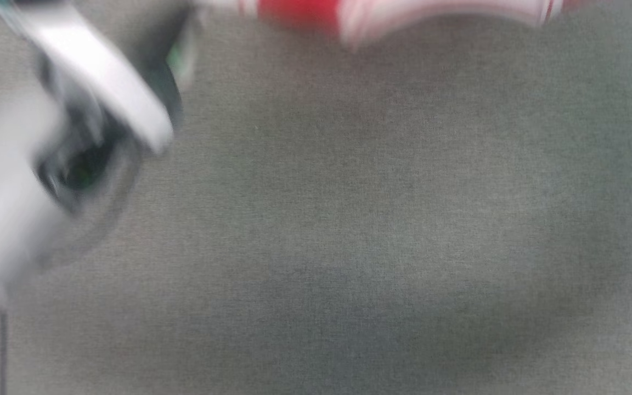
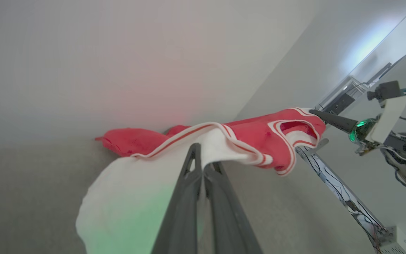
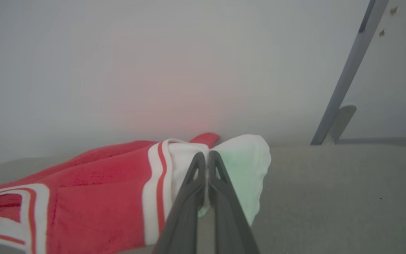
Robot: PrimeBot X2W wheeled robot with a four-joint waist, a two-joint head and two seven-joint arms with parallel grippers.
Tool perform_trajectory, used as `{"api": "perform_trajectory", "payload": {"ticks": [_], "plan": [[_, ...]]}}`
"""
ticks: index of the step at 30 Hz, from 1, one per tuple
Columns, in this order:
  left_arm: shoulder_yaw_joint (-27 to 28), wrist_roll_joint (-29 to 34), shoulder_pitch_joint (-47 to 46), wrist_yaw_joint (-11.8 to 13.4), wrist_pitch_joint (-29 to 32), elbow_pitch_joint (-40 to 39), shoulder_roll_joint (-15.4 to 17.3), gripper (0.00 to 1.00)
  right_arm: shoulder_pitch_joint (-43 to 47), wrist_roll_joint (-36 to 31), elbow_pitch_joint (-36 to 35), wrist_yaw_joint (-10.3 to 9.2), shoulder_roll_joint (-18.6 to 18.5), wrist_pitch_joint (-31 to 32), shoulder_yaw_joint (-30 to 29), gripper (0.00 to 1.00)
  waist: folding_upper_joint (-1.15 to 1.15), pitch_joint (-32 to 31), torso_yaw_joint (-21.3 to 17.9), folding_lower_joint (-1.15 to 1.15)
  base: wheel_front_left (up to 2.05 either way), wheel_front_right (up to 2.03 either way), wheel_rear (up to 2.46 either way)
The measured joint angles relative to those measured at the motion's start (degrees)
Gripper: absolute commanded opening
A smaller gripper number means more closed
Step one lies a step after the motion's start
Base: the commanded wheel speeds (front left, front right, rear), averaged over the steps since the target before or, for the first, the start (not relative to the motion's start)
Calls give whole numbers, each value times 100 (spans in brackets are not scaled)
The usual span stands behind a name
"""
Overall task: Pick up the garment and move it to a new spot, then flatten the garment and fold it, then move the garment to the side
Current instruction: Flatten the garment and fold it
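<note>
One garment (image 2: pixel 259 137): red, with white sleeve ends and red-and-white striped trim. It is strung between two arms over a grey surface (image 1: pixel 349 219).

Left jaws: fully closed. The dark fingers (image 2: pixel 183 211) are pressed together on a white sleeve end. Loose white cloth billows from the pinch toward 7 o'clock in the left wrist view.

Right jaws: fully closed. The fingers (image 3: pixel 185 211) pinch the other white sleeve end, which carries a green tint. The red body (image 3: pixel 100 183) runs from there toward 8 o'clock in the right wrist view. In the left wrist view, the dark tip of these jaws meets the striped edge at 3 o'clock.

Head view: heavily blurred. The garment (image 1: pixel 299 11) shows as a red and white strip at the 12 o'clock edge. A pale arm (image 1: pixel 91 82) sits at 10 o'clock.

Contact between cloth and surface: cannot tell.

Sundries: a cabled metal bar (image 2: pixel 333 180) at 4 o'clock in the left wrist view, and a grey post (image 3: pixel 347 77) at 2 o'clock in the right wrist view.
</note>
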Motion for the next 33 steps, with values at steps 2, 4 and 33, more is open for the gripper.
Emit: {"api": "perform_trajectory", "payload": {"ticks": [2,4,33], "plan": [[-238,2,525,-1,1,-288,124,0,790,292,-452,0,-185,218,-14,0,0,-76,36,0,0,0,0],[-442,-2,991,-1,0,-494,280,0,1521,516,-896,0,-356,446,-47,0,0,-156,57,0,0,0,0],[-690,826,4378,0,-475,-2381,1368,0,7293,1404,-4785,0,169,2242,-1337,0,0,-729,121,0,0,0,0]]}}
